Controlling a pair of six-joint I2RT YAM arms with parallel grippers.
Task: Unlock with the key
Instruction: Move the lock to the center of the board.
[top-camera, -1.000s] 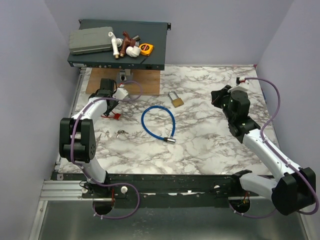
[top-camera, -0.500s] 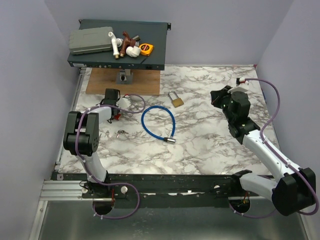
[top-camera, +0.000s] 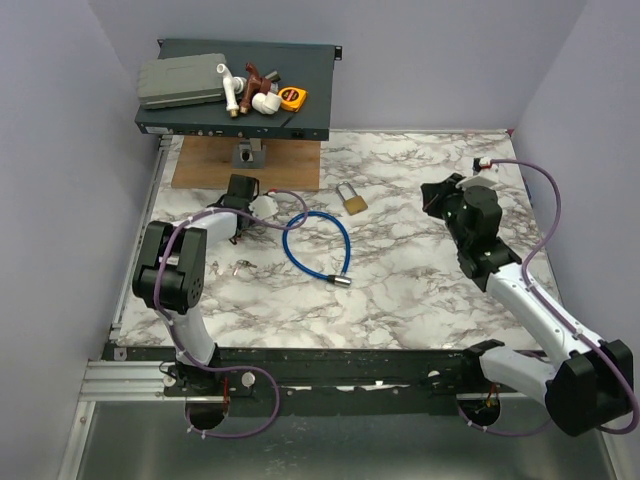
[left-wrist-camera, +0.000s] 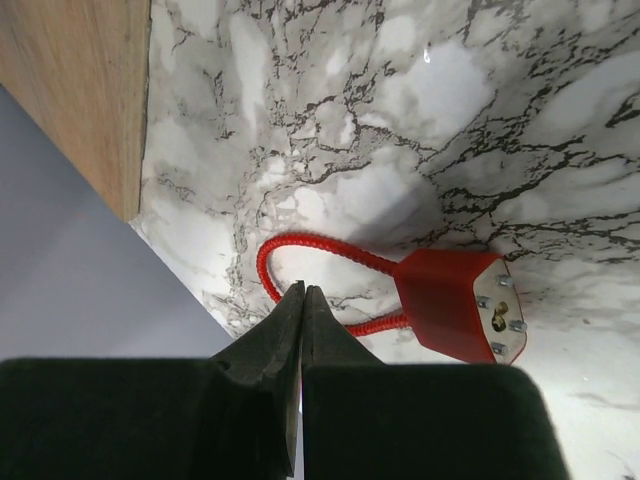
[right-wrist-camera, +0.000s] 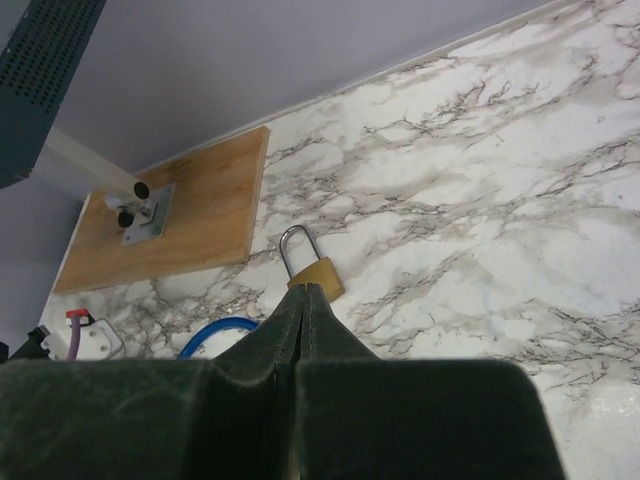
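Barely begun, I'd say: the red cable padlock lies loose on the bench (top-camera: 420, 270) by the left pincer (left-wrist-camera: 303, 300), pinched closed with nothing visibly in it, and the right pincer (right-wrist-camera: 305, 295), likewise closed and empty, points toward the untouched brass padlock (top-camera: 351, 198).

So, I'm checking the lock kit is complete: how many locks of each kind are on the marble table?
Brass padlock: 1
Blue cable lock: 1
Red cable padlock: 1
Total: 3
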